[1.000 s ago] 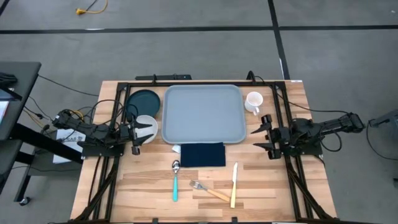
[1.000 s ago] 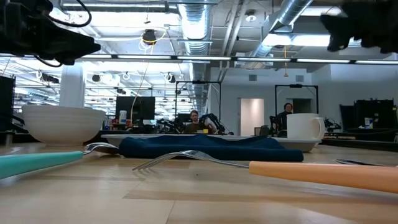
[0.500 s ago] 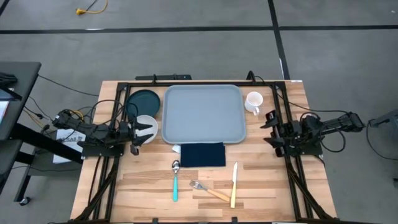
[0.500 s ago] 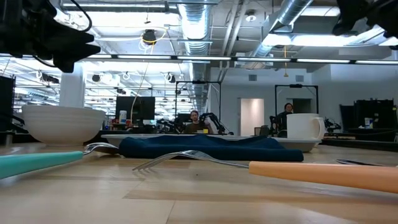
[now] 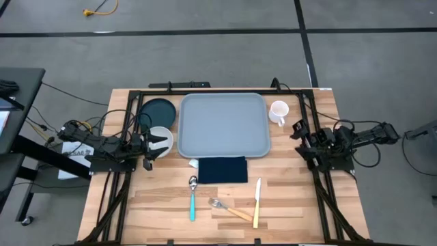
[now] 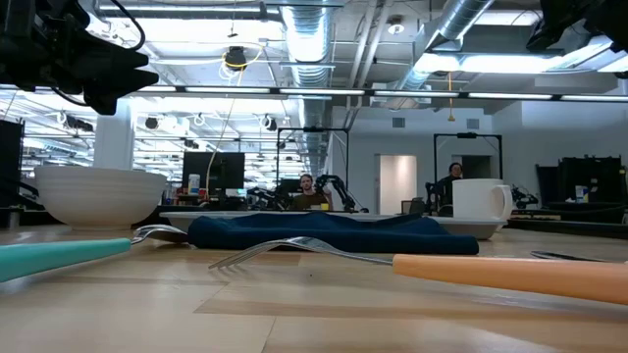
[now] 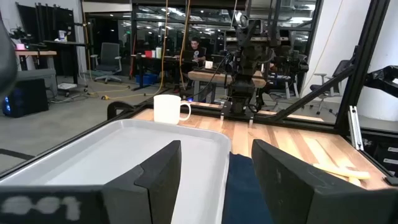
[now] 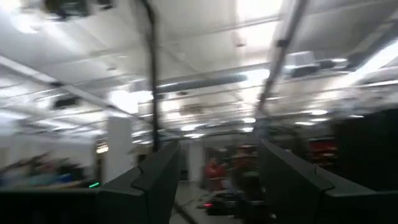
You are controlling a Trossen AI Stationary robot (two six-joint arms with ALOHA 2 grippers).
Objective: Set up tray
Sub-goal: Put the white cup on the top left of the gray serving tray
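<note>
the left gripper (image 5: pixel 151 145) is being held over the white bowl (image 5: pixel 161 137) at the worktop's (image 5: pixel 300 205) left side, its fingers (image 7: pixel 163 171) spread open and gripping nothing; it is sitting where it was 1 second ago. just beyond the bowl, the dark teal plate (image 5: pixel 158 109) is lying untouched. the tray (image 5: pixel 223 125) is resting flat in the middle of the worktop toward the far edge, bare, with the navy napkin (image 5: pixel 222 169) lying just at its near rim. nearer the front edge, the teal-handled spoon (image 5: pixel 192 198), the fork (image 5: pixel 229 209) and the knife (image 5: pixel 257 201) are lying side by side. the white mug (image 5: pixel 278 112) is standing just beside the tray's right rim. the right gripper (image 5: pixel 300 137) is being drawn back and tilted upward: it was reaching further in toward the tray before, and its wrist view is now showing the ceiling and the far part of the room between open, empty fingers (image 8: pixel 157 177). nothing is being carried yet, so the setting-up is judged to be at its very start, with every piece still to be placed.
</note>
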